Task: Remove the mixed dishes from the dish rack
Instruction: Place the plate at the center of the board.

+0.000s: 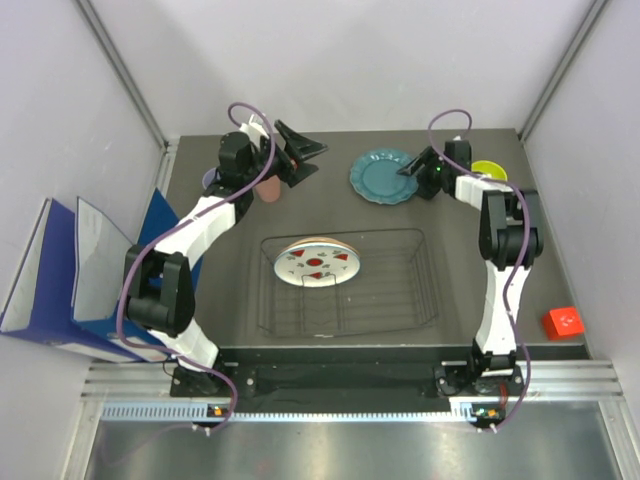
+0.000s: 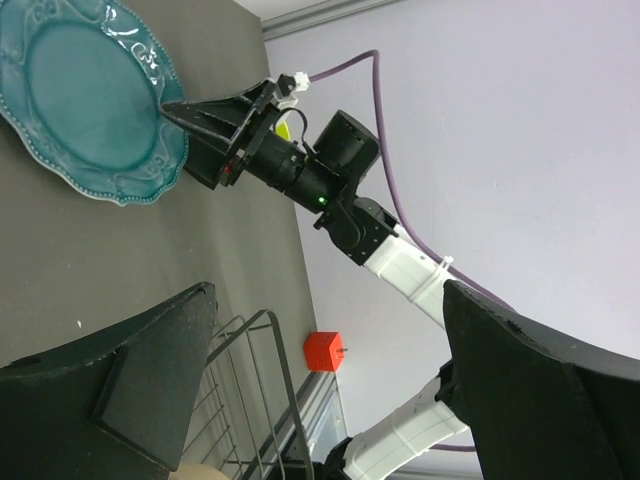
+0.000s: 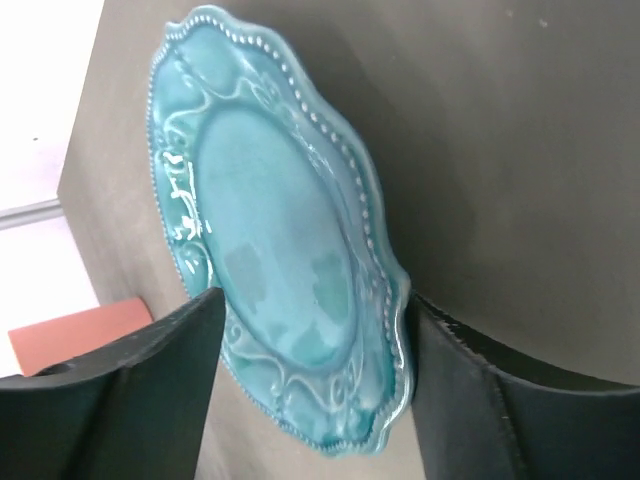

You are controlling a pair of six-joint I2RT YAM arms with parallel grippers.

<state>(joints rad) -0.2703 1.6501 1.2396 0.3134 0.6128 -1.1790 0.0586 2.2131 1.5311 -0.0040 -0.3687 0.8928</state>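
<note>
Spread fingers (image 3: 150, 380) of the right gripper (image 3: 315, 310) are seen flanking the teal scalloped plate (image 3: 270, 250), laid on the table (image 3: 520, 150) beyond the dish rack (image 1: 432, 290), the left gripper (image 1: 318, 160) likewise splayed, so a release is judged in hand and a rim grip on the racked white plate with red marks (image 1: 318, 263) is called for next.

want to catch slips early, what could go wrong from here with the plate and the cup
The right gripper is open with its fingers straddling the rim of the teal plate. Pulling back carelessly could drag or flip the plate. The open left gripper hangs well above the salmon-pink cup and might knock it over if lowered.
</note>
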